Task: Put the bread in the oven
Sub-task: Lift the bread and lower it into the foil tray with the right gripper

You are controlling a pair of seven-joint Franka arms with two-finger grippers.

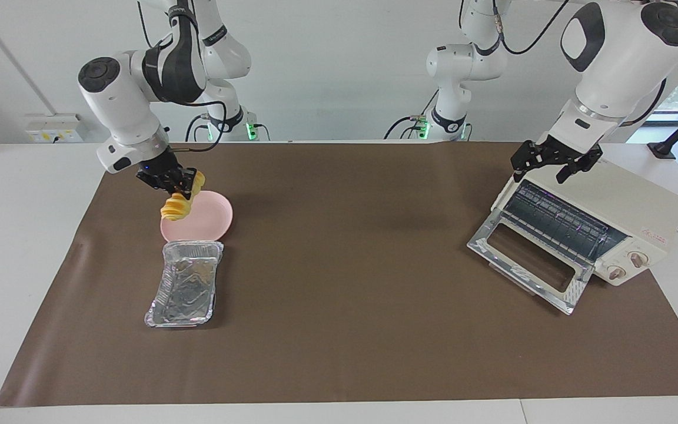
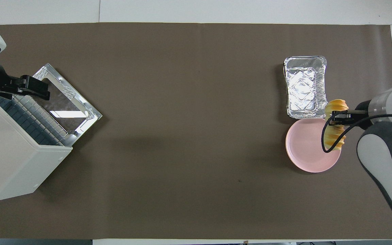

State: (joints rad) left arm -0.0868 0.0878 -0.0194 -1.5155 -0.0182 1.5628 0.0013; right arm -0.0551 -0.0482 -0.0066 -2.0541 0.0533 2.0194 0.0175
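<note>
Yellow-orange bread [image 1: 181, 203] hangs clamped in the right gripper [image 1: 175, 184], tilted and lifted just over the rim of the pink plate [image 1: 206, 227]. The oven [image 1: 621, 229], well apart from the plate toward the left arm's end of the bench, has its door down already. The left gripper [image 1: 554, 162] waits wide above the oven. Carrying across and placing on the rack remain.

A white tabletop [image 1: 21, 194] carries a broad brown mat [image 1: 339, 330]. On the mat sit a cream-white boxy toaster oven [image 1: 627, 206], door dropped open, toward the left arm's end, and a round pink plate [image 1: 206, 224] with a crinkled silver foil tray [image 1: 186, 282] just beside it, farther from the robots, toward the right arm's end.
</note>
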